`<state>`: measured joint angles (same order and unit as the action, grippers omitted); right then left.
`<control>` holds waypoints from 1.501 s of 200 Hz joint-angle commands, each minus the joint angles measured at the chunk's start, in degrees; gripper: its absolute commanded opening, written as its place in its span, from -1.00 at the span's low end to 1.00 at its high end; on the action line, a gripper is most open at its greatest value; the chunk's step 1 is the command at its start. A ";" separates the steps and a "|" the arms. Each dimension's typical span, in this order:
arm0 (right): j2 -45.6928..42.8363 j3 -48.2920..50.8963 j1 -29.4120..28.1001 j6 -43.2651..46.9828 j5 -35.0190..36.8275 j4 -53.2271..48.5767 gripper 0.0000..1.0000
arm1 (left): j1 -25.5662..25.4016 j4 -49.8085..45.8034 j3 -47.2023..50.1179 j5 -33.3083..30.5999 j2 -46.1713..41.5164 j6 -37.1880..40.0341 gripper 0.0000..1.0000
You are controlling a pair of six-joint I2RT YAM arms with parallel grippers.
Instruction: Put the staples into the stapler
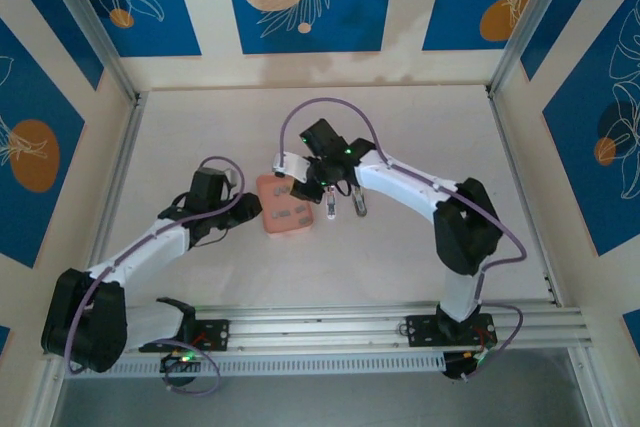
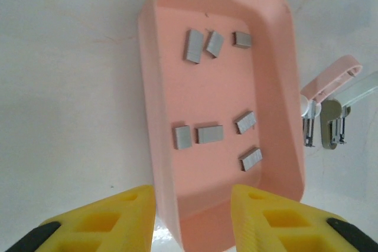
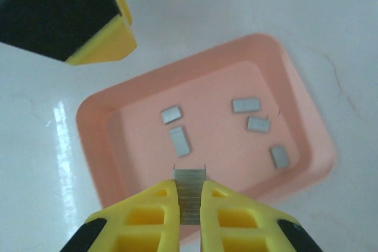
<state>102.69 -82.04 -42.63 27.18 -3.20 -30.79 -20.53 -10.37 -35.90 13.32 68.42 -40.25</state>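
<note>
Near the middle of the table [image 1: 420, 107], slightly toward its left edge, a salmon-pink tray [image 1: 283, 209] is seen lying flat. Seven loose staples [image 2: 209, 134] are scattered on its floor as short grey strips: three are grouped toward one end, and four are spread toward the other. None of them is stacked on another.

Just beside the tray, on the side toward the table's right edge, the stapler [image 2: 328, 110] is laid on the bare surface. Its pink arm is swung open, away from the metal parts. It is not touched by either arm.

Above one long rim of the tray, the right gripper [image 3: 189, 190] is closed on a strip of staples [image 3: 189, 175]. The strip is pinched upright between the two yellow fingers, and its upper end is left showing beyond their tips.

At a corner of the tray, the left gripper [image 2: 192, 196] is held with its fingers apart. The corner is framed between them. One finger lies just outside the long wall and the other is seen in front of the end wall. Whether the wall is pressed cannot be told.
</note>
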 commanded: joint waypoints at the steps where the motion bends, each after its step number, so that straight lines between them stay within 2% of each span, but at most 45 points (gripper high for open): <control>1: -6.01 6.25 0.27 -15.89 2.82 2.78 -0.75 | -2.48 -0.11 -2.23 -1.81 1.25 2.08 -0.24; 26: -13.92 15.87 0.16 -30.96 7.09 3.13 -0.74 | -5.67 2.25 -2.25 -2.82 2.19 3.19 -0.24; 62: -22.11 27.80 -0.17 -46.71 11.44 3.07 -0.75 | -11.03 6.77 -1.54 -6.21 2.23 6.96 -0.17; 87: -23.92 32.08 0.03 -55.68 15.06 1.31 -0.74 | -13.15 9.32 -0.81 -7.63 2.48 8.52 -0.17; 118: -22.04 34.65 0.79 -62.82 16.10 0.18 -0.75 | -14.01 11.73 0.58 -9.01 2.28 7.57 -0.20; 145: -18.70 34.49 0.93 -66.04 16.67 -1.55 -0.74 | -14.45 11.54 0.84 -10.12 1.54 7.40 -0.20; 210: -12.95 34.40 0.88 -67.61 15.04 -1.85 -0.71 | -14.53 11.42 1.42 -10.33 1.06 7.44 -0.21; 260: -10.64 32.02 1.10 -66.47 13.48 -3.94 -0.39 | -14.54 13.86 1.96 -9.33 1.44 6.68 -0.21; 300: -9.66 29.91 2.28 -66.22 12.53 -6.25 -0.38 | -14.54 14.33 1.93 -8.70 1.91 6.19 -0.21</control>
<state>92.20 -50.43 -41.19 -39.11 10.92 -33.63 -34.44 2.35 -34.74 3.99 70.59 -33.95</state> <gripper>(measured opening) 0.312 0.394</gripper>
